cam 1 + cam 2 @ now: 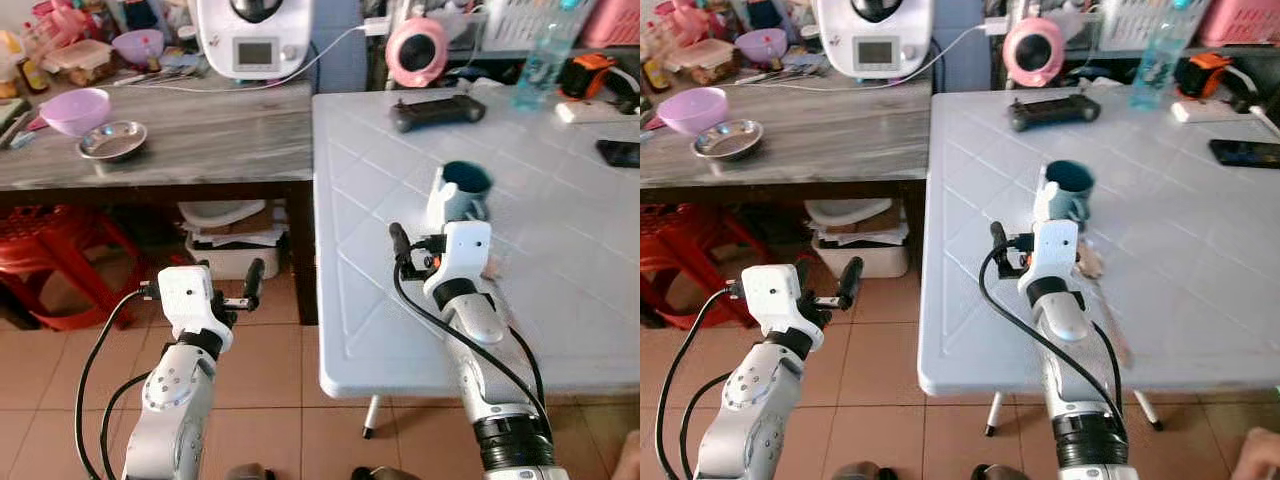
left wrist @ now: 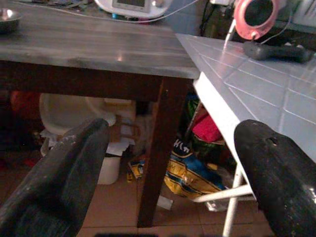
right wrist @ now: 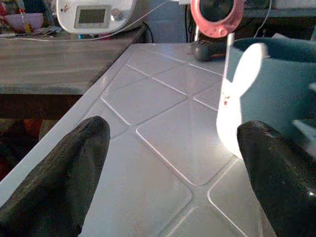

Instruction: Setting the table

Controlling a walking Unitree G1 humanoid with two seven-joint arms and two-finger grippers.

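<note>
Teal mug [image 1: 465,190] mid-desk [image 1: 380,330], likely rigid, light, glazed-slick; grip body, not handle; right pincer [image 3: 173,168] spread just short, left pincer [image 2: 168,173] spread

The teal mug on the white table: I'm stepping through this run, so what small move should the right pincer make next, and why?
Probably ease the right pincer sideways toward the teal mug and forward. Its fingers are open and empty above the white table, and in the right wrist view the mug sits off-centre, in front of one fingertip instead of between the two. The left pincer is off the table over the floor.
</note>
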